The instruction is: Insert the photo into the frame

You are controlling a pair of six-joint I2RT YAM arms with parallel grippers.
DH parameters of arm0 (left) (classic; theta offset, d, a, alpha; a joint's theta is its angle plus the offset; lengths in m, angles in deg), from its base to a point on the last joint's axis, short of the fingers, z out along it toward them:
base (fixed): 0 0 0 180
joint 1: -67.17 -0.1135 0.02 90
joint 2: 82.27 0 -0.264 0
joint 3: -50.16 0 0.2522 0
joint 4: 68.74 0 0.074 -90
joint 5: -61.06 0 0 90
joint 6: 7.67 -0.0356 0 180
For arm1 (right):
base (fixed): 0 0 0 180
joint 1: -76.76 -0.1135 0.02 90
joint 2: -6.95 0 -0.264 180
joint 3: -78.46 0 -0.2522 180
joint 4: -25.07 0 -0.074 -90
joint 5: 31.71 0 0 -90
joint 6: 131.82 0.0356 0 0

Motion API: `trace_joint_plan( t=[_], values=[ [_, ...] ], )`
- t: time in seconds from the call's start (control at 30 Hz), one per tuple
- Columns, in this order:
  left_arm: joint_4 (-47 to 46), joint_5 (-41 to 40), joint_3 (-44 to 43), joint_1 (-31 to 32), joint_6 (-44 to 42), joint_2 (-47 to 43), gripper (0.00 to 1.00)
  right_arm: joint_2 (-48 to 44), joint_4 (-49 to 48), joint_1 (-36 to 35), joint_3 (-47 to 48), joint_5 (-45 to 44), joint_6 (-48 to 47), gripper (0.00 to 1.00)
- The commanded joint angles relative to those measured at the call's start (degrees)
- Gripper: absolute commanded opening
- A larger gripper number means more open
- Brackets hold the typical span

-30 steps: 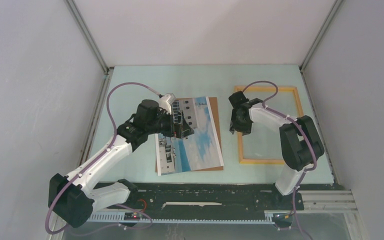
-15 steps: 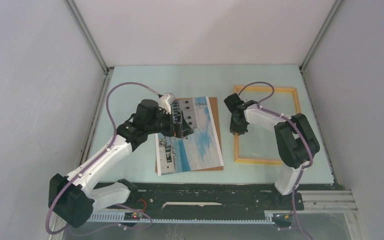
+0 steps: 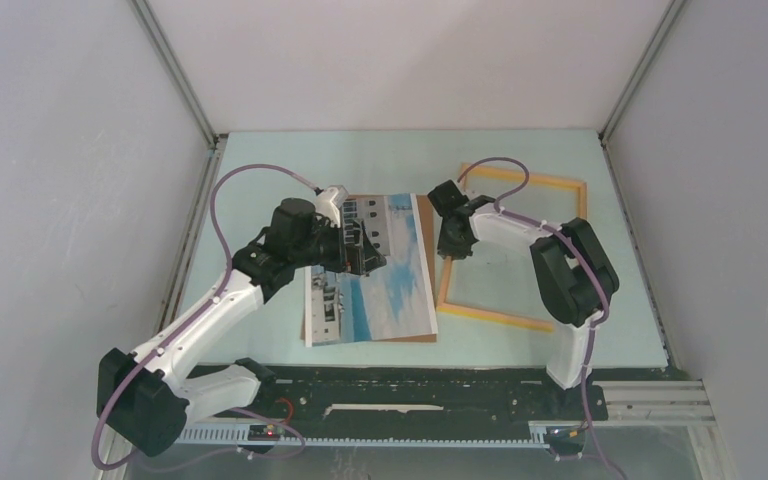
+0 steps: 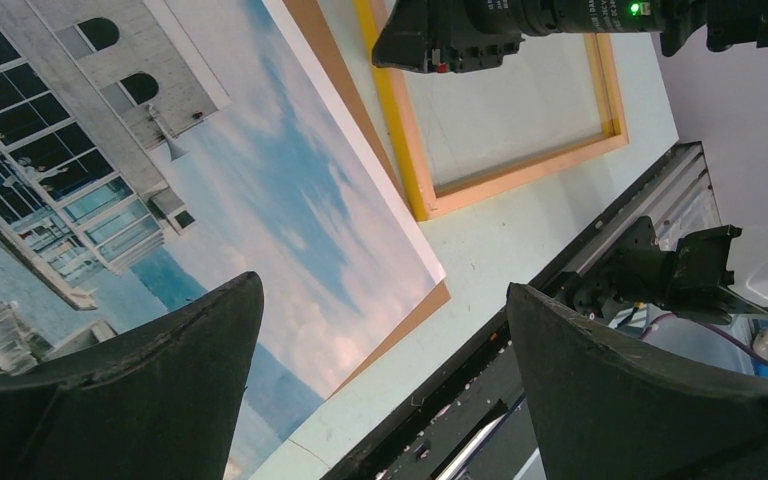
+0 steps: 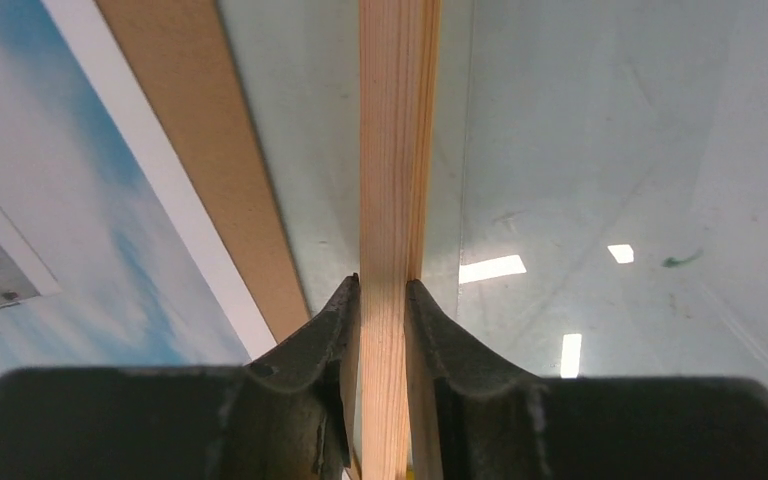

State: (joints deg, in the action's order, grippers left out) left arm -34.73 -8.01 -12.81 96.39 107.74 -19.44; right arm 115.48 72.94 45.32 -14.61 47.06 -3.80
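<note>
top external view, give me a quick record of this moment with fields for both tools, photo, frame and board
photo: flat on the backing board, outside the frame
frame: on the table, right of the photo, skewed to the table edges
backing board: brown strip showing along the photo's right edge
left tool: open, over the photo, holding nothing
right tool: shut on the frame's left rail

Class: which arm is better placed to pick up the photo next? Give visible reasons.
Left: the left gripper is open directly above the photo; the right gripper is shut on the frame.
</note>
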Motion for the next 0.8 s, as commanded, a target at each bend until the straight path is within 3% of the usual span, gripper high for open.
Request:
trace_joint_plan(
  t=[0.0,0.17,0.3,0.37,0.57,0.77],
  values=[
    [-1.4,-1.1,1.1,-0.3,-0.6,-1.2,1.00,1.5,-2.8,-2.4,2.0,2.8,1.4,0.28],
    [-1.4,-0.4,1.0,-0.3,-0.5,-0.3,1.00,-1.6,-2.0,-2.0,2.3,8.1,-3.7,0.40],
    [-1.4,0.7,0.9,-0.3,-0.3,0.5,1.00,-7.5,1.0,0.5,2.4,10.6,-8.8,0.66],
    [-1.4,1.5,0.7,-0.3,-0.1,0.5,1.00,-10.6,3.0,3.2,2.4,13.3,-11.6,0.74],
    [-1.5,2.0,0.7,-0.3,-0.3,-2.7,1.00,-17.1,8.0,19.9,2.4,19.3,-17.3,0.79],
    [-2.1,3.0,1.0,-0.3,-0.1,-4.8,1.00,-17.5,7.1,37.4,2.4,24.8,-17.8,0.81]
  ],
)
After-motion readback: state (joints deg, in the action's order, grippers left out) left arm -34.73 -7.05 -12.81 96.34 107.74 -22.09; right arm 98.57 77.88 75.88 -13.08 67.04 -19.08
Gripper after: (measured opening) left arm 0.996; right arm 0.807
